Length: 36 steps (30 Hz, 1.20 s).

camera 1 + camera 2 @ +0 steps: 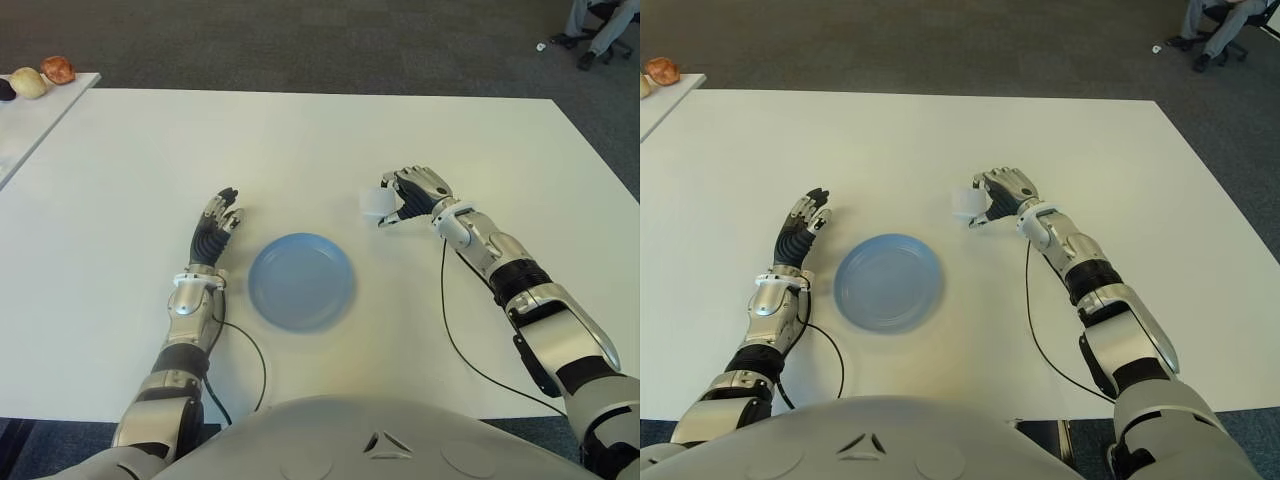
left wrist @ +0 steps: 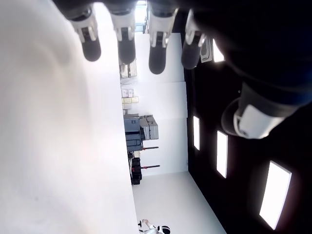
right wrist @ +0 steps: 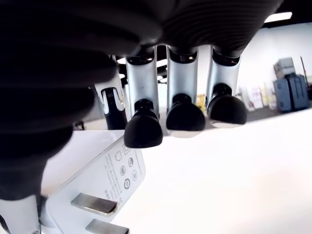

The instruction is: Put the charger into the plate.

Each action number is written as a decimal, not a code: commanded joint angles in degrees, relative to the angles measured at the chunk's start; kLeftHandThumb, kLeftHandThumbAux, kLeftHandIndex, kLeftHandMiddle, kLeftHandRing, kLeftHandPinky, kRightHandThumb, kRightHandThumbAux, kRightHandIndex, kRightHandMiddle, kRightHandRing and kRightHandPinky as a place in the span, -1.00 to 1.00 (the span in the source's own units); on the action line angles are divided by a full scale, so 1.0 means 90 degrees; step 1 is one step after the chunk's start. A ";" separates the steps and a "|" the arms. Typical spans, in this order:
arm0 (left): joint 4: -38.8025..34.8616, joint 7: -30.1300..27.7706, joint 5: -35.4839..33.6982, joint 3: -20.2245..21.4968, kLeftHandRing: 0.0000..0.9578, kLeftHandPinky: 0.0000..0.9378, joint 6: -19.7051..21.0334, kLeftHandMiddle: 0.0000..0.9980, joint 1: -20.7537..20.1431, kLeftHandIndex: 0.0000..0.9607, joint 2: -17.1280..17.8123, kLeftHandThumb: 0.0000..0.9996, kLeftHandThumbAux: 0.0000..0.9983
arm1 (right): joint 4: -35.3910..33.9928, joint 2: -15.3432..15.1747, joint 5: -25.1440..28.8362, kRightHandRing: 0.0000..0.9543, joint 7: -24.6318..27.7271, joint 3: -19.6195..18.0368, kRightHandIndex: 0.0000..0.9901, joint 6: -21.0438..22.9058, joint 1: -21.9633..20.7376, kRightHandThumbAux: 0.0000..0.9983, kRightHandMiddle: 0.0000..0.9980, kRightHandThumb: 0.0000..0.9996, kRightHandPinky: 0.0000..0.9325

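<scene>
1. We see the charger [image 1: 376,203]: small white cube w/ two metal prongs, printed marks on one face.
2. Right robot hand [image 1: 412,196] pinches it, up-right of the blue plate [image 1: 301,281].
3. Left robot hand [image 1: 213,232]: fingers spread, left of plate, on white desk [image 1: 120,180].

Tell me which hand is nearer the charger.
Right. The right hand has its fingers curled on the charger; the left hand shows open, across the plate from it.

Silver-and-black jointed arms — black-tipped fingers [image 3: 143,130], thin black cables, grey torso shell [image 1: 370,440].
</scene>
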 commanded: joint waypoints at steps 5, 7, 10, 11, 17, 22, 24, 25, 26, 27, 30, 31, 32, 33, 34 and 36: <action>0.0745 0.0147 0.0161 -0.0103 -0.83 -0.89 0.0391 -0.76 0.0263 -0.71 -0.0244 -1.00 -0.03 | -0.1322 -0.0036 0.0254 0.82 0.0452 -0.0388 -0.11 0.0212 0.0464 0.42 0.77 0.50 0.82; 0.0813 0.0156 0.0162 -0.0094 -0.83 -0.89 0.0352 -0.75 0.0220 -0.71 -0.0253 -1.00 -0.02 | -0.1915 -0.0014 0.0321 0.82 0.0667 -0.0493 -0.11 0.0330 0.0596 0.42 0.76 0.50 0.82; 0.0886 0.0160 0.0162 -0.0091 -0.83 -0.89 0.0329 -0.75 0.0166 -0.71 -0.0258 -1.00 -0.02 | -0.2341 0.0048 0.0343 0.82 0.0855 -0.0565 -0.11 0.0457 0.0721 0.42 0.76 0.50 0.81; 0.0909 0.0166 0.0165 -0.0093 -0.83 -0.89 0.0323 -0.75 0.0149 -0.71 -0.0259 -1.00 -0.02 | -0.2444 0.0071 0.0340 0.82 0.0903 -0.0582 -0.11 0.0494 0.0761 0.42 0.76 0.50 0.81; 0.0963 0.0257 0.0234 -0.0126 -0.85 -0.90 0.0338 -0.77 0.0105 -0.71 -0.0265 -1.00 -0.01 | -0.3198 0.0306 0.0267 0.82 0.1225 -0.0566 -0.11 0.0822 0.0988 0.42 0.76 0.50 0.82; 0.1000 0.0312 0.0282 -0.0131 -0.85 -0.88 0.0356 -0.78 0.0070 -0.71 -0.0284 -1.00 -0.01 | -0.3600 0.0421 0.0193 0.82 0.1484 -0.0572 -0.11 0.1037 0.1079 0.42 0.76 0.50 0.83; 0.1016 0.0308 0.0283 -0.0122 -0.84 -0.87 0.0349 -0.78 0.0060 -0.71 -0.0288 -1.00 -0.01 | -0.3699 0.0460 0.0185 0.82 0.1574 -0.0576 -0.11 0.1076 0.1107 0.42 0.76 0.50 0.84; 0.1025 0.0308 0.0283 -0.0119 -0.84 -0.87 0.0346 -0.78 0.0053 -0.71 -0.0294 -1.00 -0.01 | -0.3733 0.0473 0.0190 0.82 0.1610 -0.0579 -0.11 0.1083 0.1118 0.42 0.76 0.50 0.84; 0.1034 0.0299 0.0276 -0.0114 -0.84 -0.87 0.0346 -0.77 0.0047 -0.72 -0.0299 -1.00 -0.01 | -0.3767 0.0492 0.0193 0.82 0.1645 -0.0573 -0.11 0.1086 0.1128 0.42 0.76 0.50 0.84; 0.1041 0.0293 0.0271 -0.0110 -0.84 -0.88 0.0346 -0.77 0.0042 -0.72 -0.0303 -1.00 -0.01 | -0.3792 0.0506 0.0193 0.82 0.1669 -0.0571 -0.11 0.1091 0.1136 0.42 0.76 0.50 0.84; 0.1054 0.0253 0.0242 -0.0098 -0.84 -0.88 0.0362 -0.77 0.0025 -0.72 -0.0317 -1.00 -0.01 | -0.3879 0.0560 0.0177 0.82 0.1765 -0.0531 -0.11 0.1105 0.1151 0.42 0.76 0.50 0.84; 0.1066 0.0230 0.0230 -0.0093 -0.84 -0.88 0.0360 -0.77 0.0017 -0.72 -0.0317 -1.00 -0.01 | -0.3952 0.0603 0.0171 0.82 0.1839 -0.0492 -0.11 0.1146 0.1173 0.42 0.76 0.50 0.84; 0.1075 0.0215 0.0224 -0.0089 -0.84 -0.89 0.0357 -0.77 0.0011 -0.72 -0.0316 -1.00 -0.01 | -0.4004 0.0634 0.0166 0.82 0.1891 -0.0468 -0.11 0.1177 0.1190 0.42 0.76 0.50 0.84; 0.1085 0.0199 0.0215 -0.0088 -0.84 -0.90 0.0353 -0.77 0.0005 -0.72 -0.0321 -1.00 -0.01 | -0.4070 0.0665 0.0176 0.82 0.1962 -0.0439 -0.11 0.1216 0.1220 0.42 0.76 0.50 0.85; 0.1092 0.0191 0.0211 -0.0086 -0.84 -0.90 0.0350 -0.77 0.0000 -0.73 -0.0326 -1.00 -0.01 | -0.4112 0.0685 0.0182 0.82 0.2010 -0.0426 -0.11 0.1241 0.1241 0.42 0.76 0.50 0.85; 0.1085 0.0193 0.0209 -0.0091 -0.85 -0.91 0.0351 -0.77 -0.0003 -0.73 -0.0343 -1.00 -0.01 | -0.4171 0.0702 0.0204 0.82 0.2088 -0.0422 -0.11 0.1272 0.1276 0.42 0.76 0.50 0.85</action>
